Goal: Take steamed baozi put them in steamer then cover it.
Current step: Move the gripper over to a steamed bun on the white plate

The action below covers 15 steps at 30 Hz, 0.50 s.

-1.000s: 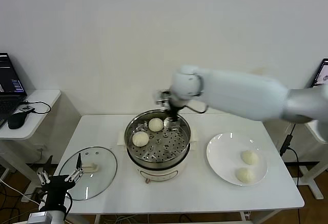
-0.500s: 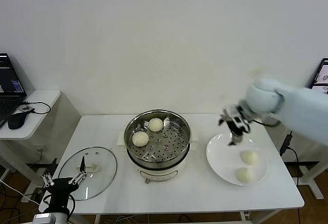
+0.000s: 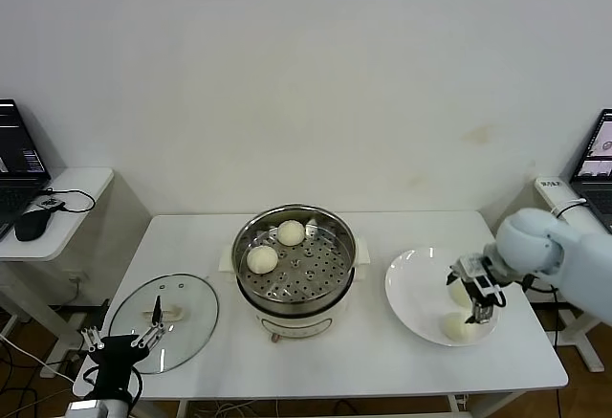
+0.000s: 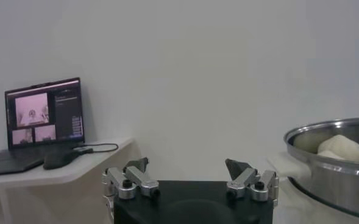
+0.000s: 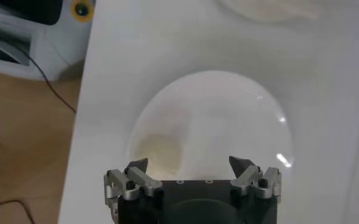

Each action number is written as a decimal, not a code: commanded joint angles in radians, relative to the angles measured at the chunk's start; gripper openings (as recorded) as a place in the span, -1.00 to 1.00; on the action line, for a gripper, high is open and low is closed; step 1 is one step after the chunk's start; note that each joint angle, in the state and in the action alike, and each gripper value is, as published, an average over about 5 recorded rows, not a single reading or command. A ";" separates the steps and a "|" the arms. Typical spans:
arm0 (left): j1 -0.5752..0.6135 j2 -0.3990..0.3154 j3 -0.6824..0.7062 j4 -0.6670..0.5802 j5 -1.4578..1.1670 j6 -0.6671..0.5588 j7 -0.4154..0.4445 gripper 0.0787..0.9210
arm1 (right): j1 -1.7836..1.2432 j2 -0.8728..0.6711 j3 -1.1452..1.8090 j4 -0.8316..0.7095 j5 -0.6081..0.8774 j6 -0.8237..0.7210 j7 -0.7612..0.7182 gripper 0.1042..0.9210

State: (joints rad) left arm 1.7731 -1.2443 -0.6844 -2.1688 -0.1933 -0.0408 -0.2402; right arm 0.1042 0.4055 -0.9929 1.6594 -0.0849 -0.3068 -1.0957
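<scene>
The right claw [image 3: 475, 300] hangs wide open and empty over the white plate [image 3: 413, 296], just above the two buns [image 3: 457, 327] lying on it; one of them is partly hidden behind the claw. In the right wrist view its fingers [image 5: 135, 170] stand well apart over the plate [image 5: 228, 122]. Beside the plate, the steamer [image 3: 295, 261] sits mid-surface [image 3: 382, 361] with two buns [image 3: 261, 258] on its perforated tray. The glass lid [image 3: 168, 320] lies flat on the steamer's other side. The left claw [image 3: 122, 341], also wide open, waits by the lid's near edge.
</scene>
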 commanded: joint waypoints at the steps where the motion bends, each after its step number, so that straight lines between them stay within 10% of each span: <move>1: 0.000 0.001 -0.003 0.004 0.000 0.000 0.000 0.77 | -0.238 0.008 0.151 -0.066 -0.073 0.012 0.007 0.76; 15: -0.010 0.007 -0.010 0.020 -0.004 0.000 0.000 0.77 | -0.260 0.071 0.188 -0.180 -0.079 0.003 0.029 0.76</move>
State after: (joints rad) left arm 1.7641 -1.2386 -0.6936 -2.1508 -0.1969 -0.0408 -0.2402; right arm -0.0944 0.4499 -0.8500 1.5454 -0.1483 -0.3033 -1.0739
